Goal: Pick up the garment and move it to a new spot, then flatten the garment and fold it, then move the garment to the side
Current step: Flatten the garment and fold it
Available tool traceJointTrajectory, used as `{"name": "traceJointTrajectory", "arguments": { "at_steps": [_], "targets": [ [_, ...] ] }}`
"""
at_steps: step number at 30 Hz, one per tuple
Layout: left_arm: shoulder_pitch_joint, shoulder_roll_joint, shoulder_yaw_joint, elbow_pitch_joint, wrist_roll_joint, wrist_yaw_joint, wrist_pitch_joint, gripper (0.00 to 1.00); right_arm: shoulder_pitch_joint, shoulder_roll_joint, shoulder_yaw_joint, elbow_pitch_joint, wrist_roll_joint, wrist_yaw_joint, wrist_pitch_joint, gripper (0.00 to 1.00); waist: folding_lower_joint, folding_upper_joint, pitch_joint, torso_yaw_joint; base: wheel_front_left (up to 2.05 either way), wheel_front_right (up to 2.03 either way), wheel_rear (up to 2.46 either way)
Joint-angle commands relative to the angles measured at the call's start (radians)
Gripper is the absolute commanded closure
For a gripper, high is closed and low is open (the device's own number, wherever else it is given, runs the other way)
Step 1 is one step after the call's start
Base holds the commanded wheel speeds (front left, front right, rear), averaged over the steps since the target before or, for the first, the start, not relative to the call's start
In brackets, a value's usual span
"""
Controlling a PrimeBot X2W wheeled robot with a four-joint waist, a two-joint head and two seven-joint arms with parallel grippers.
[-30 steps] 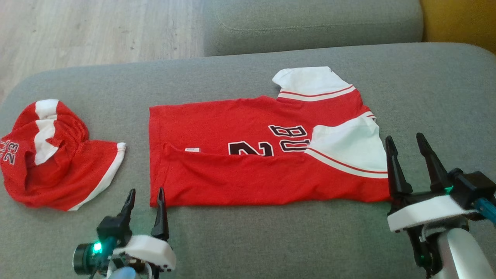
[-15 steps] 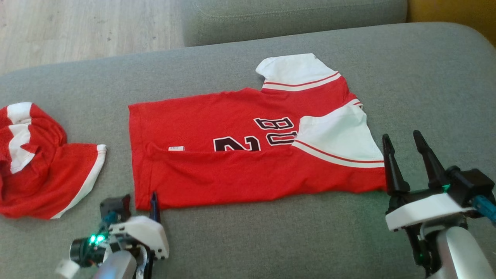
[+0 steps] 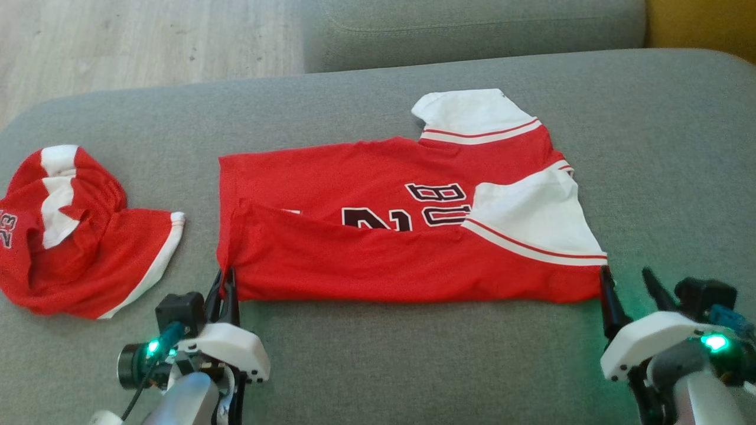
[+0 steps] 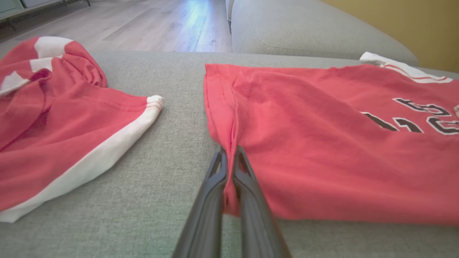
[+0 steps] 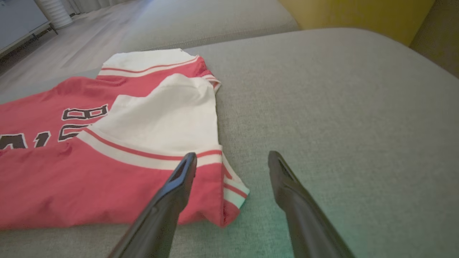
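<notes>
the left gripper (image 4: 229,152) has clamped onto a corner of the garment (image 4: 322,125).

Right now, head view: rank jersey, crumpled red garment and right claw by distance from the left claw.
1. Jersey: corner pinched in the left claw.
2. Crumpled red garment: just to its left.
3. Right claw: far across, at the jersey's other end.

On the jersey (image 3: 331,177) a folded flap (image 3: 384,265) hides the lower half of the black lettering (image 3: 440,203), while the crumpled second garment (image 3: 77,248) runs off the left edge.
</notes>
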Motion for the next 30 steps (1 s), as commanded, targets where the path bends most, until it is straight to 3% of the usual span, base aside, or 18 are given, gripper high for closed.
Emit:
{"name": "traceJointTrajectory", "arguments": {
  "at_steps": [1,8,18,19,20,21,30],
  "targets": [
    [-0.019,0.023,0.029,-0.039,0.012,0.005,-0.020,1.00,-0.050,0.001,0.016,-0.002,0.022,-0.001,0.021,0.00,-0.0001,0.0000,-0.005,0.010,0.00,0.00,0.00],
    [-0.007,0.023,0.019,-0.075,0.020,0.008,-0.035,1.00,-0.086,0.002,0.017,0.140,0.089,-0.001,0.061,0.00,-0.0001,0.0000,-0.008,0.026,0.00,0.00,0.00],
    [-0.006,0.030,0.006,-0.090,0.022,0.009,-0.035,1.00,-0.160,0.002,0.034,0.314,0.127,-0.001,0.032,0.00,-0.0001,0.0000,0.013,0.040,0.00,0.00,0.00],
    [-0.007,0.031,0.004,-0.090,0.022,0.008,-0.034,1.00,-0.168,0.002,0.040,0.328,0.135,-0.001,0.029,0.07,-0.0001,0.0000,0.015,0.041,0.00,0.00,0.00],
    [-0.008,0.031,0.002,-0.090,0.022,0.007,-0.034,1.00,-0.175,0.002,0.046,0.341,0.141,-0.001,0.023,0.66,-0.0001,0.0000,0.016,0.042,0.00,0.00,0.00],
    [-0.008,0.032,0.001,-0.089,0.023,0.007,-0.033,1.00,-0.182,0.002,0.051,0.353,0.145,-0.001,0.016,1.00,-0.0001,0.0000,0.016,0.043,0.00,0.00,0.00],
    [0.005,0.035,-0.022,-0.066,0.025,-0.003,-0.032,1.00,-0.211,0.003,0.041,0.400,0.077,-0.001,-0.078,1.00,-0.0001,0.0000,-0.012,0.043,0.00,0.00,0.00]
  ]
}}
